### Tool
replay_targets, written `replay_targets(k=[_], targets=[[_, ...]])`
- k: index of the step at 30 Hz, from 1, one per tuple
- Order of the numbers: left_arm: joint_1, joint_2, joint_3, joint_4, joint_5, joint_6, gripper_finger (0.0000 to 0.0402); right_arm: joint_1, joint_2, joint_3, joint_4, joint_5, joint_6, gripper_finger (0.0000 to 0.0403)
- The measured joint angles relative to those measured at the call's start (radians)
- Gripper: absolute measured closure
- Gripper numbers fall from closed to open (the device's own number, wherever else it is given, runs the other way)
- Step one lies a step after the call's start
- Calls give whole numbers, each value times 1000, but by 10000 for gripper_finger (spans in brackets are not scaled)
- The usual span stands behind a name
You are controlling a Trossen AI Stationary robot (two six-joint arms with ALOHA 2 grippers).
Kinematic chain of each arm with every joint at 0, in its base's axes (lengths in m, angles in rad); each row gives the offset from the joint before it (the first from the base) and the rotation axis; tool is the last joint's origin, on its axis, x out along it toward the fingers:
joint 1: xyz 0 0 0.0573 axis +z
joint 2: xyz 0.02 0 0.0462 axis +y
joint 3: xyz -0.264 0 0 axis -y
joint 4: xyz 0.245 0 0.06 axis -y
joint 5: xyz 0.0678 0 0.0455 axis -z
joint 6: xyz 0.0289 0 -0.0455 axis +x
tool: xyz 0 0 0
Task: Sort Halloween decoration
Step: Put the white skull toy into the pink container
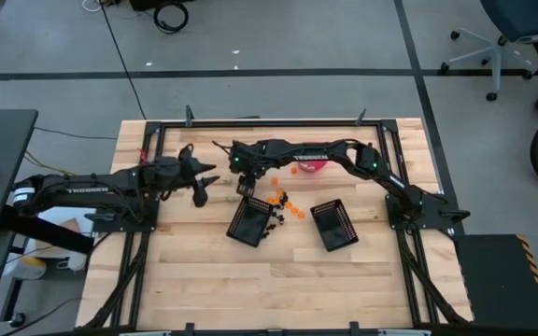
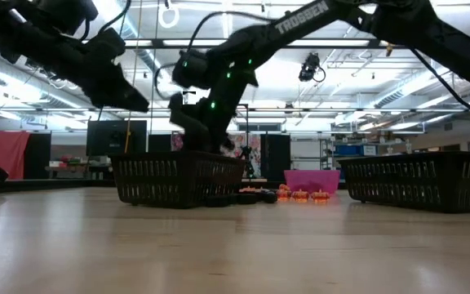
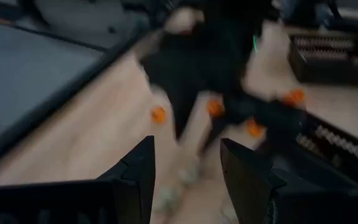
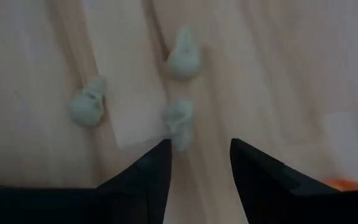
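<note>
Right gripper (image 4: 199,167), fingers parted, is hovering over pale skull pieces (image 4: 180,119); orange pieces (image 1: 288,203) are lying loose between baskets (image 1: 249,222); sorting appears unfinished.

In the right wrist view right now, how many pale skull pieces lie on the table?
3. One skull lies off to the side, one lies farthest from the right gripper, and one lies just ahead of its open fingers. More may be outside this view.
</note>
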Motion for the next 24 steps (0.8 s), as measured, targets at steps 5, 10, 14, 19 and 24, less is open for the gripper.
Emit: replay_targets(k=[5, 10, 14, 19, 24], targets=[[0, 58, 0, -7, 30, 2, 246, 29, -91, 0, -80, 115, -37, 236], [5, 186, 0, 23, 34, 18, 246, 81, -179, 1, -206, 282, -45, 236], [5, 293, 0, 77, 21, 69, 246, 133, -219, 1, -278, 395, -45, 236], [6, 386, 0, 178, -29, 113, 246, 201, -243, 1, -335, 451, -26, 236], [26, 457, 0, 287, -38, 125, 246, 268, -244, 1, -367, 466, -5, 236]])
